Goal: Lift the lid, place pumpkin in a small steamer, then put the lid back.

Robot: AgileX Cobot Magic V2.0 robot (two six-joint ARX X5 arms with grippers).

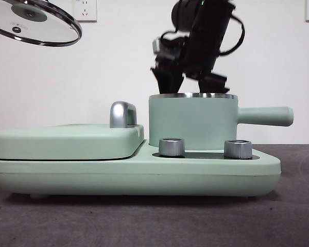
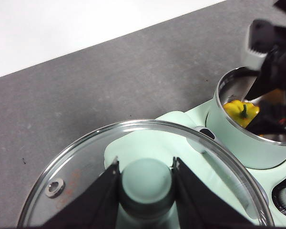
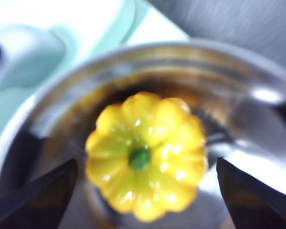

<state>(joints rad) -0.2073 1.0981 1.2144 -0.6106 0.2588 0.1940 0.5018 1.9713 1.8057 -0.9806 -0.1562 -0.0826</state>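
Pumpkin (image 3: 147, 155), one, sits inside small steamer (image 1: 193, 121); one lid (image 2: 143, 174) aloft.

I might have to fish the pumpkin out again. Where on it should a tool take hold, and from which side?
Come from straight above. The pumpkin sits upright inside the small steamer, stem up, and the steel wall blocks any sideways approach. Grip across its ribbed body, probably on opposite sides, as the right tool stands now, open and apart from it. The short stem looks too small to hold.
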